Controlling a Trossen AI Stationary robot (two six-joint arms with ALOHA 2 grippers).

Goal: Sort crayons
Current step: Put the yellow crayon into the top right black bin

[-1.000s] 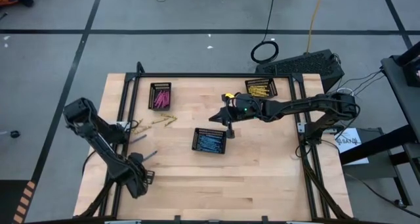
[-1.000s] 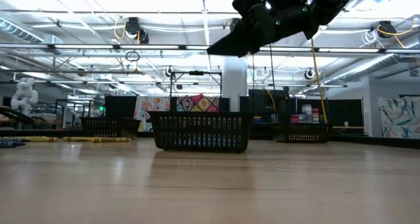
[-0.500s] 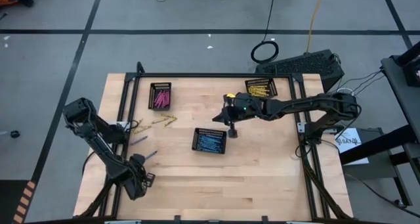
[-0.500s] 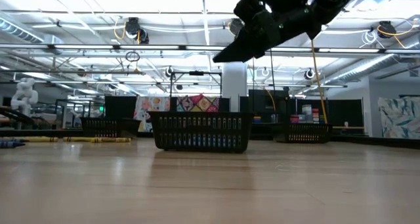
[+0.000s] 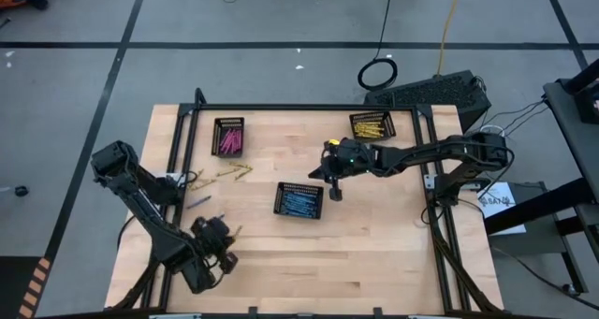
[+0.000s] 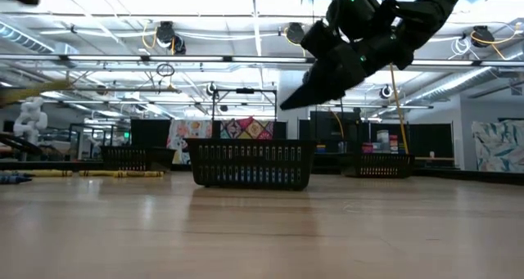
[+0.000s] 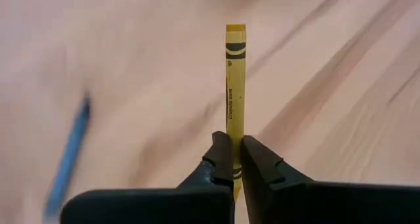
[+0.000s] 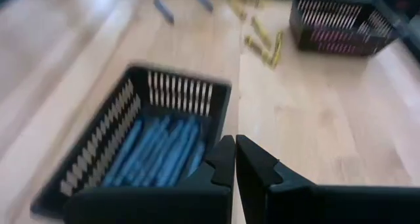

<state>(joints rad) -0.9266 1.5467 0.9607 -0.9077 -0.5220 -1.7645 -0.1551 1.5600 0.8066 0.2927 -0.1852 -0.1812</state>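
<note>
At the near left of the light wooden table (image 5: 374, 253), the left end effector (image 7: 231, 159) is clamped on a yellow paper-wrapped crayon (image 7: 234, 86), which juts out beyond its tips. A blurred blue stick (image 7: 69, 157), probably a loose blue crayon, lies beside it. Mid-table, the black mesh tray of blue crayons (image 5: 299, 201) sits just left of the right end effector (image 8: 234, 159), which hangs above the table, pressed closed and empty.
</note>
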